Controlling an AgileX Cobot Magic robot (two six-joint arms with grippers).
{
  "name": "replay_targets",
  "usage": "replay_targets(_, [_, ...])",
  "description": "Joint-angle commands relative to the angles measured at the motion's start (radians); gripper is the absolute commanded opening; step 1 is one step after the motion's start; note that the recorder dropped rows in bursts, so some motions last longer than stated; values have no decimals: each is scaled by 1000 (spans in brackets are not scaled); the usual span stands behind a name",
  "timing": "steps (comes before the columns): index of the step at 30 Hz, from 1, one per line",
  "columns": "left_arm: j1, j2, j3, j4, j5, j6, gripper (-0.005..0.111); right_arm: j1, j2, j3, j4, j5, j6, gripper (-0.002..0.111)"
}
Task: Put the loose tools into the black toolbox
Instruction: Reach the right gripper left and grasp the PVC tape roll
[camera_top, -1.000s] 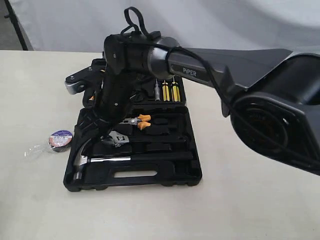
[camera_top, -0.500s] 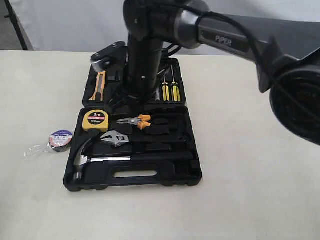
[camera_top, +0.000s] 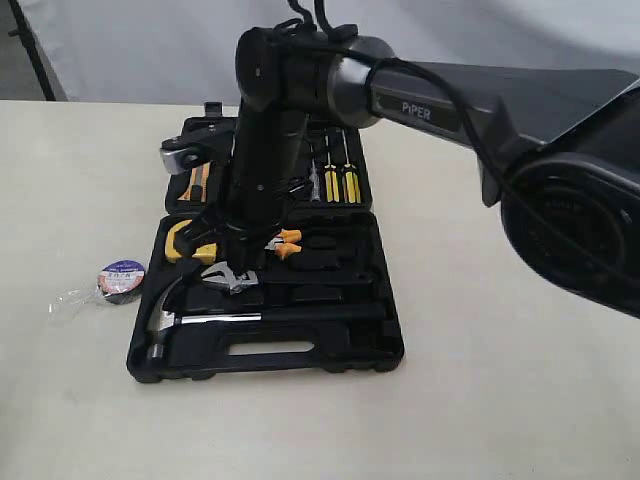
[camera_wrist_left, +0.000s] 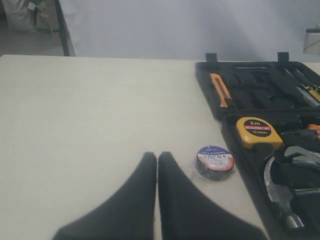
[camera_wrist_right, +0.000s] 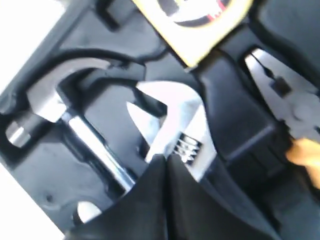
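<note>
Exterior view: tape roll (camera_top: 121, 281) outside the toolbox (camera_top: 330, 352)

Cream table (camera_top: 480, 420), white cloth wall (camera_top: 120, 50) behind. The hammer (camera_top: 165, 318) and wrench (camera_top: 232, 277) lie inside the toolbox; the tape roll lies on the table just beside it. The left gripper (camera_wrist_left: 157, 156) is clenched, empty; the right gripper (camera_wrist_right: 162, 159) is clenched at the wrench.

High front overview; toolbox (camera_top: 375, 345) in all

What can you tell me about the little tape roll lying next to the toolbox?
The tape roll is small and dark, with a blue, white and red printed label on its upper face. Crinkled clear wrap encloses it and trails off one side. It lies flat on the pale table, just outside the black toolbox. Nothing holds it.
</note>
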Motion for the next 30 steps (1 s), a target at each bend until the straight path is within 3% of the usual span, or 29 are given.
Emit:
replay_targets(1, [3,-8,9,-14,-17,-10,1,28,71,-1,10,-36,22,0])
replay_targets(7, [3,-8,9,-14,-17,-10,1,31,164,-1,6,-63,61,0])
replay_targets(15, [3,-8,9,-14,-17,-10,1,31,42,-111,16,-65,45,0])
replay_targets(25, [3,-8,9,-14,-17,-10,1,117,105,-251,58,-223,44,1])
replay_targets(27, [3,-8,9,-14,-17,-10,1,144,137,-294,43,-223,23,9])
replay_targets(30, [3,-8,9,-14,-17,-10,1,184,191,-368,-28,-223,-25,38])
